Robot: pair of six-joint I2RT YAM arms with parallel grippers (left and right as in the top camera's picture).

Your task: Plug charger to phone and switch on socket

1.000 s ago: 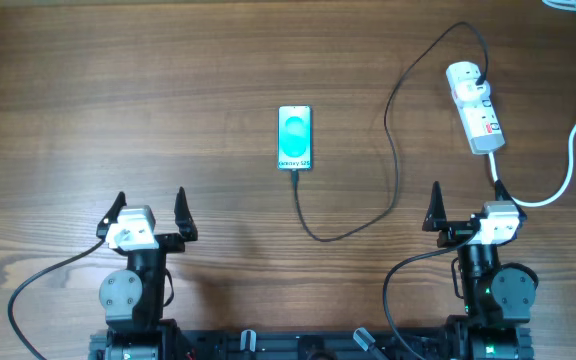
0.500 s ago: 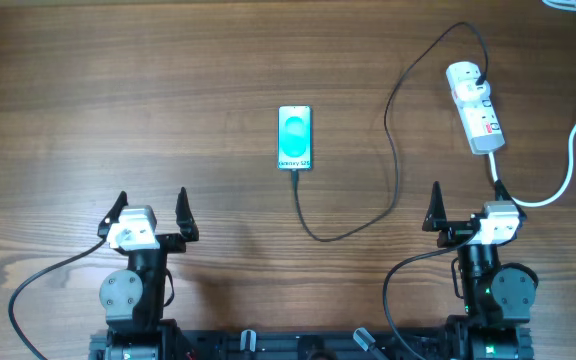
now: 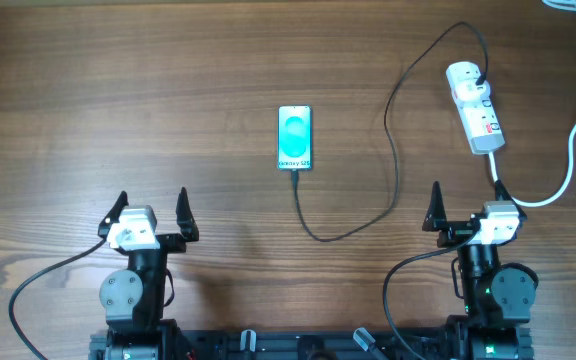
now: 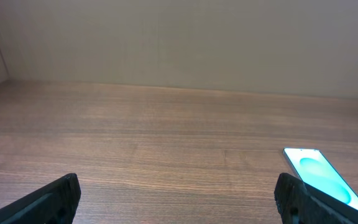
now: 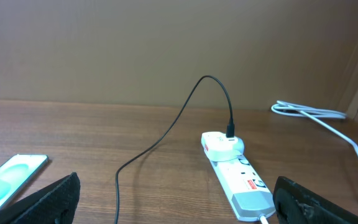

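The phone (image 3: 295,138) lies mid-table, teal screen up; it also shows in the left wrist view (image 4: 321,175) and the right wrist view (image 5: 12,177). The charger cable (image 3: 392,150) runs from the phone's near end in a loop up to its plug in the white socket strip (image 3: 475,120), seen also in the right wrist view (image 5: 238,174). The cable shows there too (image 5: 166,134). My left gripper (image 3: 149,212) is open and empty near the front edge, left of the phone. My right gripper (image 3: 468,210) is open and empty, just in front of the socket.
The socket's thick white cord (image 3: 572,140) curves along the right side of the table to a coil in the far right corner. A wall stands behind the table's far edge (image 4: 179,87).
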